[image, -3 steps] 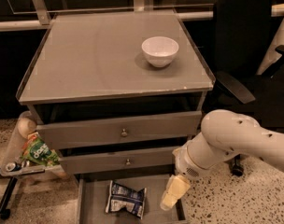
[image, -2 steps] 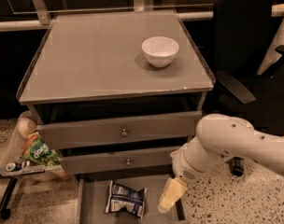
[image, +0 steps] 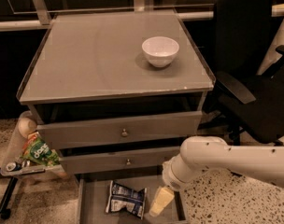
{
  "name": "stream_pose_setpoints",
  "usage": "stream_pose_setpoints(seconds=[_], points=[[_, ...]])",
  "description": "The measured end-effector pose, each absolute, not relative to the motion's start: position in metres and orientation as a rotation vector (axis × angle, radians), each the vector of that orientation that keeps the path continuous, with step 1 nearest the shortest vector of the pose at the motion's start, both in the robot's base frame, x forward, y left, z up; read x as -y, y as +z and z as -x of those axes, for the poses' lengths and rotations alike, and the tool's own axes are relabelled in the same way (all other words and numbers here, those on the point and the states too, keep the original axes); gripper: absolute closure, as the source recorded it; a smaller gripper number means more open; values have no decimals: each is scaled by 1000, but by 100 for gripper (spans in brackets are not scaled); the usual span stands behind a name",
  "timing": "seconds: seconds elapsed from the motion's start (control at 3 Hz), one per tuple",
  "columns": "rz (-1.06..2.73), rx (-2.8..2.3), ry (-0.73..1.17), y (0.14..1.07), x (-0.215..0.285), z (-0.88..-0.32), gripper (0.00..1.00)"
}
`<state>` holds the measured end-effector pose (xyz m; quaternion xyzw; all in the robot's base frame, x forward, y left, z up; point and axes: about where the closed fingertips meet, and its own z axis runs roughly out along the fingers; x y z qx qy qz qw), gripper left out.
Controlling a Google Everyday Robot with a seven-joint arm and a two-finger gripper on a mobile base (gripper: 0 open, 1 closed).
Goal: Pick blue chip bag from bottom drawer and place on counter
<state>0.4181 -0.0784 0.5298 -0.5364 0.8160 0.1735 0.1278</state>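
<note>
Crumpled dark blue foil chip bag [image: 126,199] lies in the open grey metal bottom drawer [image: 92,210]; gripper [image: 160,202] just beside it, whether open or closed cannot be told

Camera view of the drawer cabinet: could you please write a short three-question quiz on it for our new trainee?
1. In the open bottom drawer, on which side of the blue chip bag does the pincer hang, as the picture shows it?
2. What stands on the counter? A) a white bowl B) a mug C) a plate
3. True or false: the blue chip bag already lies on the counter.
Key: 1. Close on its right, over the drawer. 2. A. 3. False; it lies in the bottom drawer.
</note>
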Motion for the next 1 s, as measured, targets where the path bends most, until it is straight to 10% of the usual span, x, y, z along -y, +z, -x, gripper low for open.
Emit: stream_pose_setpoints(seconds=[1.0], points=[[1538, -2393, 544, 447, 66, -436, 0]])
